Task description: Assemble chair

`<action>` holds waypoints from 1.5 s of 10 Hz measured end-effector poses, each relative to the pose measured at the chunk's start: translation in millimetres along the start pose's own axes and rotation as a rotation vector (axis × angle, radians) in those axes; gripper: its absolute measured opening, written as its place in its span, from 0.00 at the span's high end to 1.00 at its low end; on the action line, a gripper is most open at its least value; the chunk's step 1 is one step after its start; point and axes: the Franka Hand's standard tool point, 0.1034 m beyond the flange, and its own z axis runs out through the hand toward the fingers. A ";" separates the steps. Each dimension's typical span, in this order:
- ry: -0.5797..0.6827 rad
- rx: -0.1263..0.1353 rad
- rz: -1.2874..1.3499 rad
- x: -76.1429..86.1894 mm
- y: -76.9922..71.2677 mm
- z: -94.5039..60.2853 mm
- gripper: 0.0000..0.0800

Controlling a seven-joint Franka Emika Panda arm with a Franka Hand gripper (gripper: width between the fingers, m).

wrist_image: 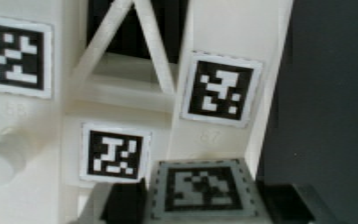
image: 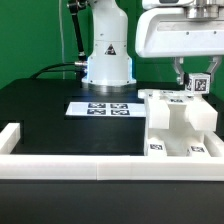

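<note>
Chunky matte-white plastic chair, square black-and-white tags

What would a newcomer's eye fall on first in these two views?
The chunky white chair, partly built and dotted with black-and-white tags, stands on the black table at the exterior view's right. Right above it, the arm's jaws are closed on a small tagged piece, seen close up in the wrist view. The marker board lies flat just in front of the arm's white base.
</note>
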 end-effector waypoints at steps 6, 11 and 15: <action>-0.007 -0.004 -0.004 -1.9 0.9 6.1 0.64; -0.004 -0.008 -0.005 -2.1 2.5 9.2 0.64; -0.004 -0.008 -0.004 -2.1 2.5 9.2 0.64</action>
